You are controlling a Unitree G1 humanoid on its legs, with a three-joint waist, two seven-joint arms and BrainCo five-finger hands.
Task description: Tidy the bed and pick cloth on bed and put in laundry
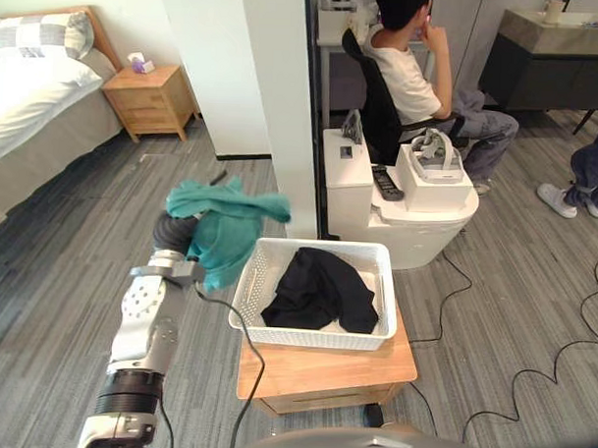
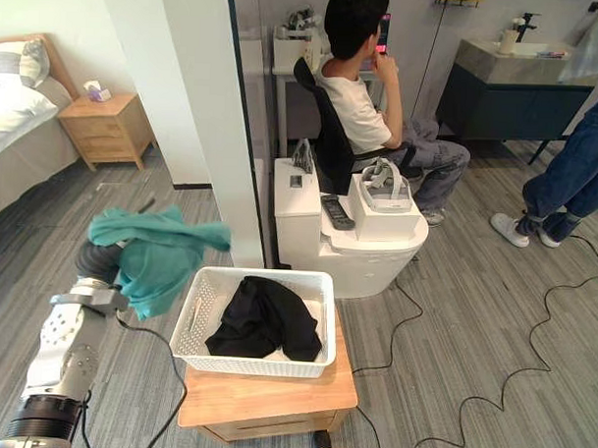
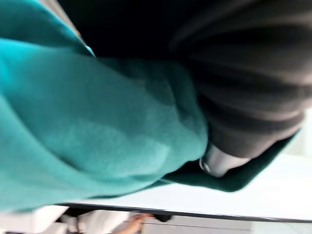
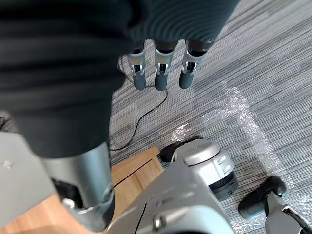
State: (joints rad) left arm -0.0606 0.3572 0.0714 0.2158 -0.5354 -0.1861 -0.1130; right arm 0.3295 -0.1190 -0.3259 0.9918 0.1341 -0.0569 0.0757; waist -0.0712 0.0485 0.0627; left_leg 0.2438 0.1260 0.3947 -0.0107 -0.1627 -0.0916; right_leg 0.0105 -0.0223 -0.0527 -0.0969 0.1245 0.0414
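A teal cloth (image 1: 225, 231) hangs draped over my left hand (image 1: 173, 231), held in the air just left of the white laundry basket (image 1: 305, 334). In the left wrist view a silver finger (image 3: 213, 163) curls into the cloth's (image 3: 97, 126) folds; the rest of the fingers are covered. The basket stands on a low wooden table (image 1: 323, 367) and has a black cloth (image 1: 321, 289) lying in it. My right hand (image 4: 161, 73) hangs over the grey floor with straight fingers and nothing in it.
The bed (image 1: 38, 107) with a checked pillow and a wooden nightstand (image 1: 151, 101) lie far left. A white pillar (image 1: 284, 86) rises behind the basket. Beyond it stands a white unit (image 1: 407, 218), with a seated person (image 1: 402, 80) behind and another person's legs (image 1: 591, 175) at the right.
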